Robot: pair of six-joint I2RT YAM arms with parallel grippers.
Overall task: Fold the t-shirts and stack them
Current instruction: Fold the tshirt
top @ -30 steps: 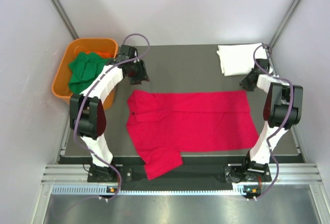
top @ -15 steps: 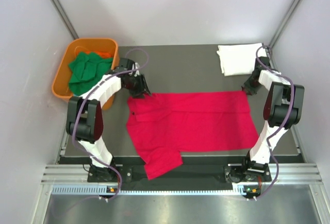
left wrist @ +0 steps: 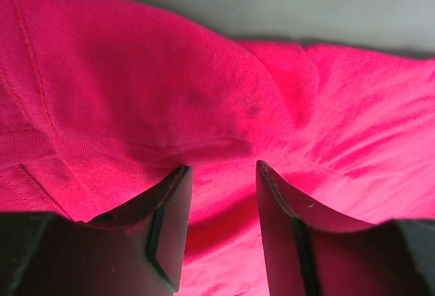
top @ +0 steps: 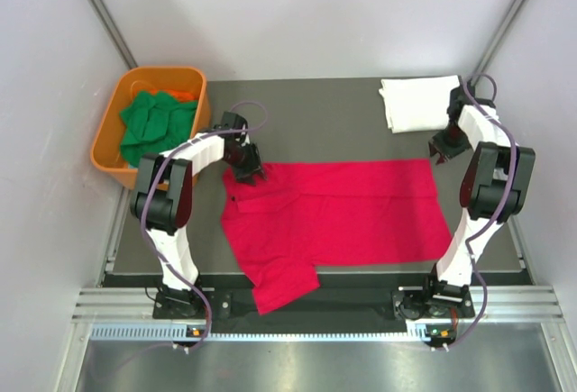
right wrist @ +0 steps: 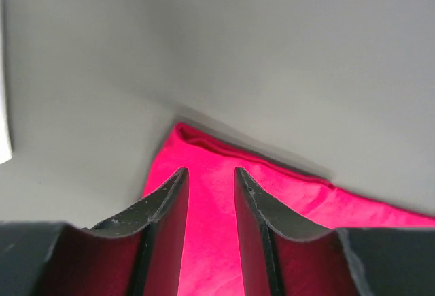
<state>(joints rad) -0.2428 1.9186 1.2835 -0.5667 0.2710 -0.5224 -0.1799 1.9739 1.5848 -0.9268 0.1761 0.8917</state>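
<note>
The left gripper [left wrist: 222,168] and right gripper [right wrist: 209,171] are hovering, fingers apart, over the far edge of the red t-shirt [top: 343,207]; closing too high is likely risking a missed hem.

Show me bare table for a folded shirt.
Bare: far table strip between orange tub and white t-shirt, beyond the red t-shirt. Crowded: middle and near edge under that shirt, left gripper and right gripper at its far corners.
</note>
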